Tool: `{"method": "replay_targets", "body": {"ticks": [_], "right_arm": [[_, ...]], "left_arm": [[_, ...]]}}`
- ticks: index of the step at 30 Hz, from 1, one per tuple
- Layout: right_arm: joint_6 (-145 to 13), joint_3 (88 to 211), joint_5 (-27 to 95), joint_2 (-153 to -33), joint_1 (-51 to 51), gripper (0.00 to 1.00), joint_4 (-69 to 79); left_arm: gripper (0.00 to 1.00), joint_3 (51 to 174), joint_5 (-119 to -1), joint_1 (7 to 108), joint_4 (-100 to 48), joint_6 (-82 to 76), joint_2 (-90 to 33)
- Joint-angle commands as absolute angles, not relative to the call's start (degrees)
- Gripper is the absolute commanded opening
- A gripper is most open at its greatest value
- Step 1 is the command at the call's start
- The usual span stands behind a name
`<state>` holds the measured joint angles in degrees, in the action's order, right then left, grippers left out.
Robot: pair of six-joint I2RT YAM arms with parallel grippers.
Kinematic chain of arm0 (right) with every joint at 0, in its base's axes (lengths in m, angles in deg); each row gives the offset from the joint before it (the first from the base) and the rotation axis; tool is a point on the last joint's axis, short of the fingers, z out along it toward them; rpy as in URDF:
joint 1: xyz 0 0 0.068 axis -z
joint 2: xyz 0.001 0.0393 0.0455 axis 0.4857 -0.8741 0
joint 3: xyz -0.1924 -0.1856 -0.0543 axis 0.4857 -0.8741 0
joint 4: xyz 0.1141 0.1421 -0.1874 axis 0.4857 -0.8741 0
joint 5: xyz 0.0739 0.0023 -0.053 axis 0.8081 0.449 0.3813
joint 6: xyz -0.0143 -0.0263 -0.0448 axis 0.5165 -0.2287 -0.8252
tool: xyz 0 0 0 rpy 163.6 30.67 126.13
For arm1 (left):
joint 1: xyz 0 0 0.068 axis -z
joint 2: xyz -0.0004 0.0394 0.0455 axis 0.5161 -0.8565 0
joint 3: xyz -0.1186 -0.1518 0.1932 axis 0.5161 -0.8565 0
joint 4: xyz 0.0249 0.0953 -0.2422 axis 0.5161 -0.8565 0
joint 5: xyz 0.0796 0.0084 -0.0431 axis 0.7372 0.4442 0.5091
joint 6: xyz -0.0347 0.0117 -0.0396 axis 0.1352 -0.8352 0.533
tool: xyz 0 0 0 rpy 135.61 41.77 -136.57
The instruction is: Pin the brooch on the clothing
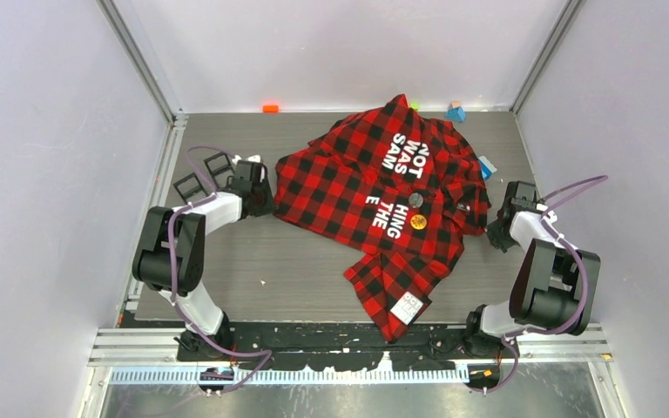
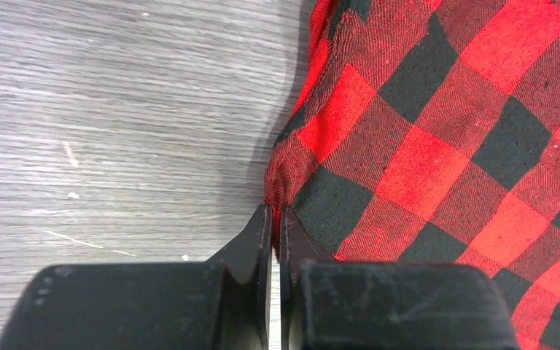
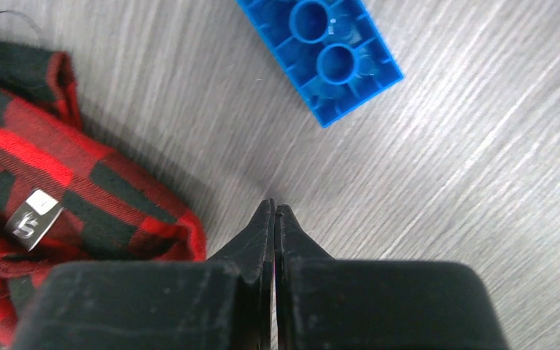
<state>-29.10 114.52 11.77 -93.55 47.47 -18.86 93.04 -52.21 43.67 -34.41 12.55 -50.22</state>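
The red-and-black check shirt with white lettering lies spread over the middle of the table. Two round badges sit on it near the lettering, a dark one and a yellow one; I cannot tell which is the brooch or whether either is pinned. My left gripper is at the shirt's left edge. In the left wrist view it is shut on a fold of the shirt's edge. My right gripper is just off the shirt's right edge. In the right wrist view it is shut and empty, with the shirt hem to its left.
A blue brick lies on the table just ahead of the right gripper, also in the top view. An orange block and a blue block lie at the back edge. Black frames sit left of the left gripper.
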Motion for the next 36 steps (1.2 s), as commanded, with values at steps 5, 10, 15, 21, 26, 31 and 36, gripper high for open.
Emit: {"method": "replay_targets", "body": {"ticks": [5, 10, 15, 21, 26, 31, 36], "right_arm": [[-32.88, 112.50, 15.98, -85.10, 47.63, 0.13, -13.17], [-34.45, 113.20, 16.67, -82.10, 47.64, 0.58, -13.66], [-37.18, 115.88, 16.95, -78.29, 47.66, 0.78, -15.82], [-41.65, 121.58, 19.02, -72.47, 47.53, 0.82, -17.56], [-47.88, 122.90, 24.03, -63.79, 47.07, 0.89, -13.15], [-51.53, 119.69, 35.59, -56.90, 46.66, 0.92, -4.93], [-51.92, 116.14, 43.90, -55.49, 46.26, 0.93, 0.02]], "left_arm": [[0.05, 94.71, -51.42, 41.09, -35.54, 10.65, -47.28], [0.91, 95.42, -53.82, 41.09, -37.24, 10.90, -44.80], [1.00, 97.71, -52.23, 41.09, -42.20, 10.64, -37.70], [1.00, 105.19, -48.14, 41.09, -51.69, 8.76, -26.77], [1.00, 111.06, -48.66, 41.09, -56.59, 0.51, -20.52], [1.00, 111.06, -51.45, 41.09, -58.15, -6.38, -15.83], [1.00, 103.79, -49.86, 41.09, -53.03, -7.71, -11.37]]}}
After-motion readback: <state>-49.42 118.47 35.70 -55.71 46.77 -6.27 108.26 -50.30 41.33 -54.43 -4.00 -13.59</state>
